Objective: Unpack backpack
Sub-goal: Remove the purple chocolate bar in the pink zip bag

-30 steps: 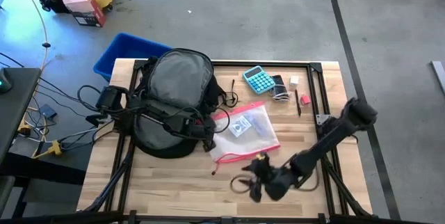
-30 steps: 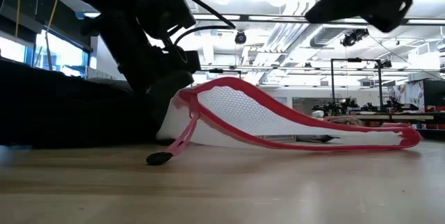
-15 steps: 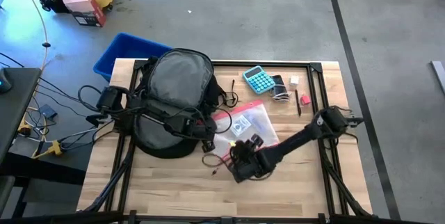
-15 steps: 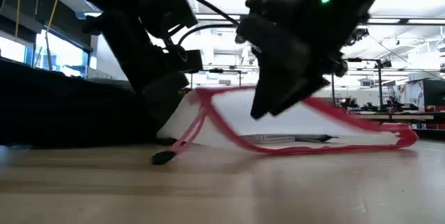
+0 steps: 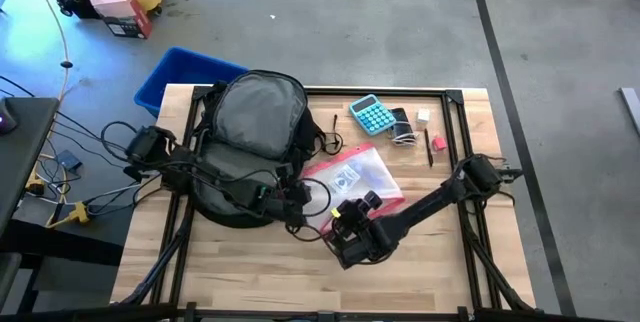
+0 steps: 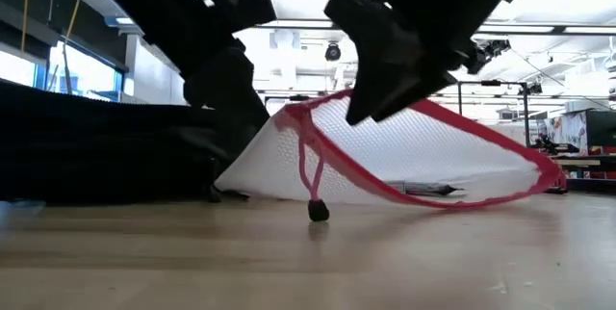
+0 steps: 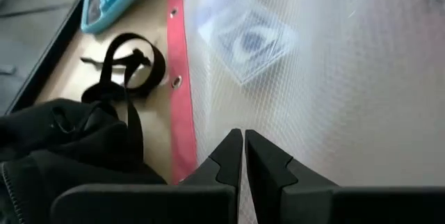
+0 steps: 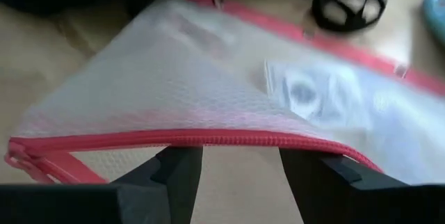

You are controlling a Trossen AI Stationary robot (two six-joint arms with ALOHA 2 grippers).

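Observation:
The black backpack point(image 5: 255, 127) lies grey panel up on the table's far left; it also shows in the low view point(image 6: 87, 151). Beside it on the right lies the clear pink-edged zip pouch point(image 5: 355, 177), its near left end raised point(image 6: 404, 156) and its zip pull point(image 6: 316, 210) hanging just above the wood. My left gripper point(image 5: 303, 202) is shut on the pouch at the backpack's near right. My right gripper point(image 5: 345, 220) is open at the pouch's near zipped edge point(image 8: 208, 140), which runs just past its fingertips point(image 8: 179, 165). My left gripper point(image 7: 243, 140) pinches the pouch's clear wall point(image 7: 261, 123) between its two shut fingers, close to the pink edge strip point(image 7: 182, 113) at the pouch's left end. It comes from the backpack's side. That end is held up off the table, and the pouch's right end point(image 6: 553, 177) is low.
A teal calculator point(image 5: 373, 114), a pen and small items point(image 5: 415, 127) lie at the far right of the table. A black strap loop point(image 7: 128, 64) lies by the pouch. A blue bin point(image 5: 180, 77) stands beyond the far left corner. Bare wood runs along the near edge.
My right gripper has moved toward the far side, up to the pouch's near edge, and is still moving. My left gripper has risen with the pouch. The pouch's left end has risen and its zip pull has come off the table.

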